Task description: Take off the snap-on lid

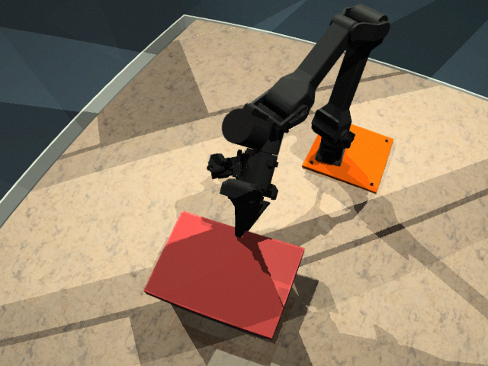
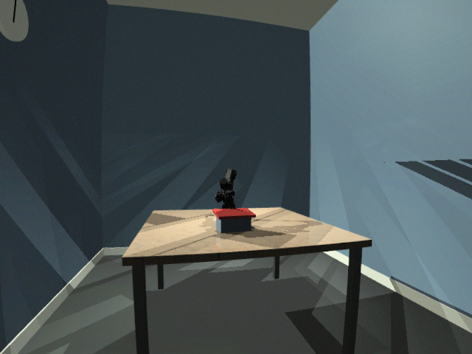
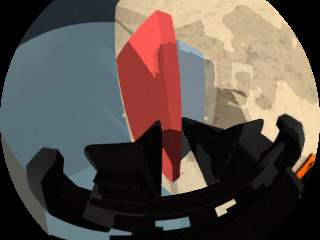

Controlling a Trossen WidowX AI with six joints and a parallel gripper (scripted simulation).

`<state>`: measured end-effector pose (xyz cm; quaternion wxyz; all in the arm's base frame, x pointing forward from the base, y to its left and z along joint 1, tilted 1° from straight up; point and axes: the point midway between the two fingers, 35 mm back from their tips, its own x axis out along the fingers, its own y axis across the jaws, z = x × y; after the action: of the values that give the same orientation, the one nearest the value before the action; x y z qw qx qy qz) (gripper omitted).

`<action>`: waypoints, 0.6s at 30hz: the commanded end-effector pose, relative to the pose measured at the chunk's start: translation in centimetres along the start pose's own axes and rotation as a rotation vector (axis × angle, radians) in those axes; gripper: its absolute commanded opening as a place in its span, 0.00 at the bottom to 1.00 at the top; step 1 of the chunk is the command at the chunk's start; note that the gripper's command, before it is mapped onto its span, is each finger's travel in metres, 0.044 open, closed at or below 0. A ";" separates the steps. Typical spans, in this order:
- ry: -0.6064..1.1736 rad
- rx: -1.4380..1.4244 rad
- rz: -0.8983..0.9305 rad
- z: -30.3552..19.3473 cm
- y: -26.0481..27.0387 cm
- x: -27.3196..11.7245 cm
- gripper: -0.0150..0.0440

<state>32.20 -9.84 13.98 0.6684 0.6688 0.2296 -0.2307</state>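
The red lid point(image 1: 220, 275) point(image 2: 233, 212) point(image 3: 148, 85) lies across the top of the blue-grey storage box point(image 2: 233, 224) point(image 3: 192, 82), roughly level and reaching out past its walls. Whether it is still snapped on all round cannot be told. The box stands on the table, mostly hidden under the lid in the top view. My gripper point(image 1: 239, 235) point(image 3: 171, 122) is shut on the lid's edge, near the middle of the side facing the arm's base. In the wrist view one finger is on each side of the lid's edge.
The arm's orange base plate point(image 1: 364, 157) point(image 3: 305, 168) is on the table point(image 1: 98, 244) point(image 2: 183, 243), behind the box as seen in the top view. The table's raised pale edge point(image 1: 98, 106) runs along the left. Broad shadows cross the table and lid.
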 end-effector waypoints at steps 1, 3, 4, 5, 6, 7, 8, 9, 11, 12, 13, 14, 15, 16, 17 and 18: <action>-0.001 0.003 0.000 0.0 0.0 0.1 0.25; -0.001 0.003 0.000 0.0 0.1 0.1 0.25; -0.001 0.003 0.000 0.0 0.1 0.1 0.25; -0.001 0.003 0.000 0.0 0.1 0.1 0.25; -0.001 0.003 0.000 0.0 0.1 0.1 0.25; -0.001 0.003 0.000 0.0 0.1 0.1 0.25; -0.001 0.004 -0.002 0.0 0.1 0.0 0.25; -0.002 0.006 -0.003 0.0 0.2 -0.1 0.25; -0.002 0.007 -0.004 0.0 0.4 -0.2 0.25; -0.002 0.008 -0.004 0.0 0.5 -0.3 0.25; -0.002 0.008 -0.004 0.0 0.6 -0.4 0.25; -0.002 0.008 -0.004 0.0 0.7 -0.5 0.25; -0.002 0.008 -0.004 0.0 0.8 -0.6 0.25; -0.002 0.008 -0.004 0.0 0.9 -0.6 0.25; -0.002 0.008 -0.004 0.0 1.0 -0.7 0.25; -0.002 0.008 -0.004 0.0 1.1 -0.8 0.25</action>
<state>32.18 -9.82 14.62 0.6656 0.6691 0.2324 -0.2350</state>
